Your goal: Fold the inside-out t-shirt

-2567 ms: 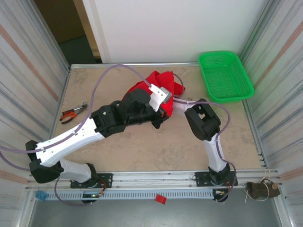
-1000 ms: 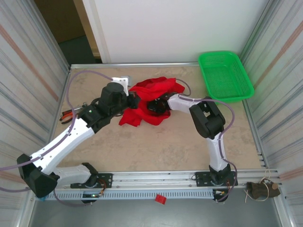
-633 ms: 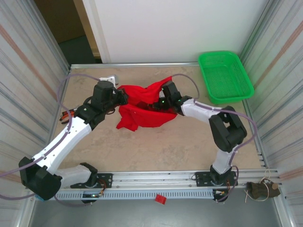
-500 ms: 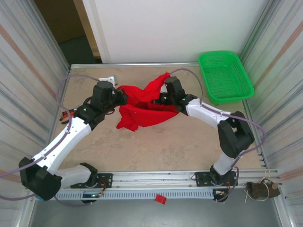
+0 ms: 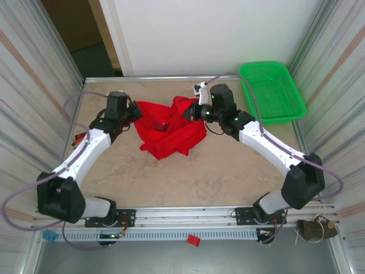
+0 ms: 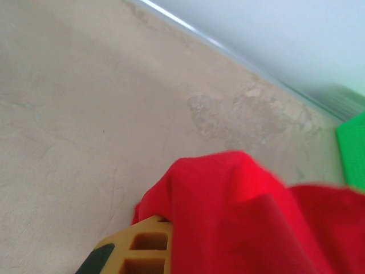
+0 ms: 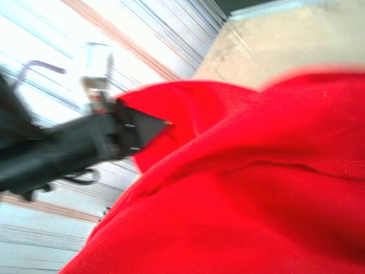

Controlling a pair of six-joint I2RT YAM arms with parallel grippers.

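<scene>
With the left gripper (image 5: pixel 134 110) and the right gripper (image 5: pixel 190 112) each clamped on the inside-out t-shirt (image 5: pixel 169 130), which sags bunched between them over the far middle of the table (image 5: pixel 199 171) (nowhere near flat), we should pull apart evenly and lay it down smooth.

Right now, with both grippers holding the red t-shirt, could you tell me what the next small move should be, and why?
Probably draw the two grippers a little farther apart. The left gripper and right gripper are each shut on an upper edge of the t-shirt, but the cloth between them sags and bunches onto the table.
</scene>
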